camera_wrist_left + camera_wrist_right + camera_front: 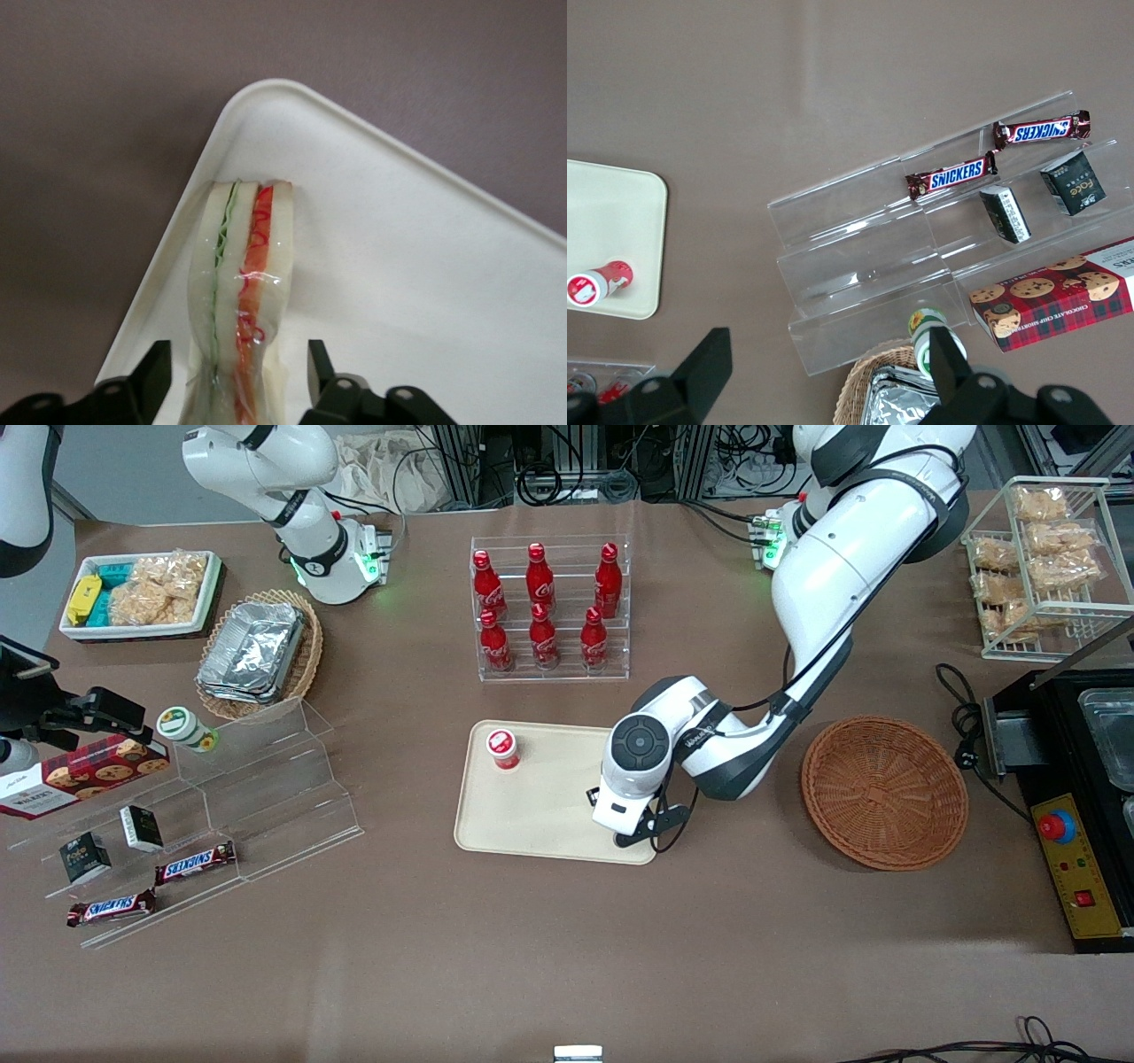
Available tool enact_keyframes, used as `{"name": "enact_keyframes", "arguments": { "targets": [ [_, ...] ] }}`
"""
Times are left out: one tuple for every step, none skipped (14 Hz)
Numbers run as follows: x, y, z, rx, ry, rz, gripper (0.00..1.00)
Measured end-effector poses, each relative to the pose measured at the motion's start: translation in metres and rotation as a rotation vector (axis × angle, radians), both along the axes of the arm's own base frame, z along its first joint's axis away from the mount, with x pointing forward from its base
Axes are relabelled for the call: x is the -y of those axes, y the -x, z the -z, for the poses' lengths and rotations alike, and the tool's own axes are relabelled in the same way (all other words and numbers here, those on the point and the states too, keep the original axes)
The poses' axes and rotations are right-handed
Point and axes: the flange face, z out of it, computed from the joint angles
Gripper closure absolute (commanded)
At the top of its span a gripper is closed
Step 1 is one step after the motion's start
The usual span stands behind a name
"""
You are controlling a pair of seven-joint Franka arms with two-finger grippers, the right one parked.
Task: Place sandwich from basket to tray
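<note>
Sandwich [237, 292] lies on tray [425, 292] near its corner, between spread fingers of end effector [237, 376], no grip visible. Placement step apparently finishing. Basket [884, 790] empty. Next: lift straight up, clear of sandwich.

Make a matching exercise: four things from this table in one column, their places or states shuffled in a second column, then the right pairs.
1. sandwich
2. basket
3. red-capped cup
4. gripper

A. nothing inside it, toward the working arm's end of the table
B. open, over the tray's corner
C. lying on the tray between the fingers
D. on the tray near the bottle rack

Pairs: 1-C, 2-A, 3-D, 4-B
</note>
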Motion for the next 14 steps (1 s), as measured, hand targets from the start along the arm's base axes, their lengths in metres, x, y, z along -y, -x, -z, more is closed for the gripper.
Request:
{"name": "enact_keyframes", "arguments": {
  "targets": [
    [-0.002,-0.004,-0.020,0.019,-0.008,-0.026,0.00],
    [-0.005,-0.007,-0.049,0.045,-0.021,-0.047,0.00],
    [-0.008,-0.008,-0.083,0.077,-0.033,-0.064,0.00],
    [-0.012,-0.005,-0.117,0.111,-0.044,-0.084,0.00],
    [-0.017,-0.001,-0.150,0.142,-0.055,-0.110,0.00],
    [-0.025,0.003,-0.180,0.161,-0.063,-0.137,0.00],
    [-0.037,0.005,-0.208,0.170,-0.063,-0.170,0.00],
    [-0.053,0.004,-0.233,0.176,-0.062,-0.192,0.00],
    [-0.073,0.003,-0.255,0.176,-0.066,-0.195,0.00],
    [-0.096,0.001,-0.274,0.171,-0.071,-0.188,0.00],
    [-0.119,-0.003,-0.289,0.167,-0.073,-0.174,0.00],
    [-0.146,-0.007,-0.302,0.163,-0.073,-0.151,0.00],
    [-0.173,-0.012,-0.309,0.154,-0.072,-0.121,0.00],
    [-0.202,-0.017,-0.314,0.143,-0.065,-0.083,0.00]
  ]
}}
